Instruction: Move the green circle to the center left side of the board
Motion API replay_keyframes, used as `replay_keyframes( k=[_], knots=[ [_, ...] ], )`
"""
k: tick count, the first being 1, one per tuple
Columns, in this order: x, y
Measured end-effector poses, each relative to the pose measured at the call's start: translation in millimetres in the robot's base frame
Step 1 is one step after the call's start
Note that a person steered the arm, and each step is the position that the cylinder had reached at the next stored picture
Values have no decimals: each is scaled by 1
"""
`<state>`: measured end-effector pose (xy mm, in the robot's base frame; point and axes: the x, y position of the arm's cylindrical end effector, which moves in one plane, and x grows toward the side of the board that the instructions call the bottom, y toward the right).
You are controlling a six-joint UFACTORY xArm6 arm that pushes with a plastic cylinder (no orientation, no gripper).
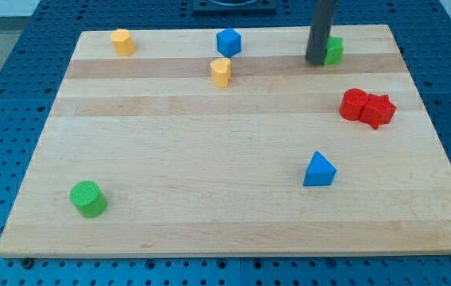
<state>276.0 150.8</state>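
The green circle [88, 198] is a short green cylinder near the board's bottom left corner. My tip [316, 60] is the lower end of a dark rod that comes down from the view's top, far from the green circle, at the board's top right. It stands right against the left side of a second green block [334, 50], which it partly hides, so that block's shape is unclear.
The wooden board [210, 143] lies on a blue pegboard table. It carries a yellow block [122, 41] at top left, a blue cube [228, 42], a yellow heart [221, 71], two touching red blocks [367, 106] at the right, and a blue triangle [319, 170].
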Motion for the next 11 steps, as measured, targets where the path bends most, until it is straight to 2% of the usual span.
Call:
replay_keyframes(
  k=[1, 3, 5, 8, 10, 11],
  knots=[
    [-13, 22],
    [-17, 25],
    [47, 1],
    [146, -149],
    [238, -237],
    [283, -263]
  ],
)
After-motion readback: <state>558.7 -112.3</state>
